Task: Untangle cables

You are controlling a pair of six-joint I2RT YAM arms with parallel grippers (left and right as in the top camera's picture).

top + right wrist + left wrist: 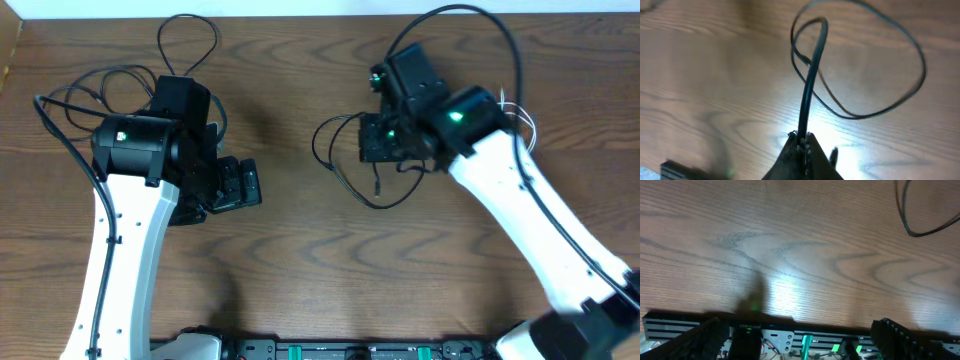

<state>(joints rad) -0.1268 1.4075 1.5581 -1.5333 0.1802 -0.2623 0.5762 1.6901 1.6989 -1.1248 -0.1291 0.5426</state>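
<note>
A black cable (345, 165) lies in loose loops at the table's middle. My right gripper (376, 140) is shut on it. In the right wrist view the pinched strand (810, 80) rises from the right gripper (803, 138) and curls into a wide loop (912, 85) on the wood. A second black cable (188, 35) loops at the back left and runs behind the left arm. My left gripper (238, 186) hovers open over bare wood, well left of the held cable. Its fingers (704, 336) stand wide apart with nothing between them. A thin white cord (521, 113) peeks out beside the right arm.
The arms' base rail (330, 350) runs along the table's front edge and also shows in the left wrist view (805, 332). A thicker black wire (480, 14) arcs over the right arm. The table's back edge (300, 8) lies just beyond the back-left cable loop.
</note>
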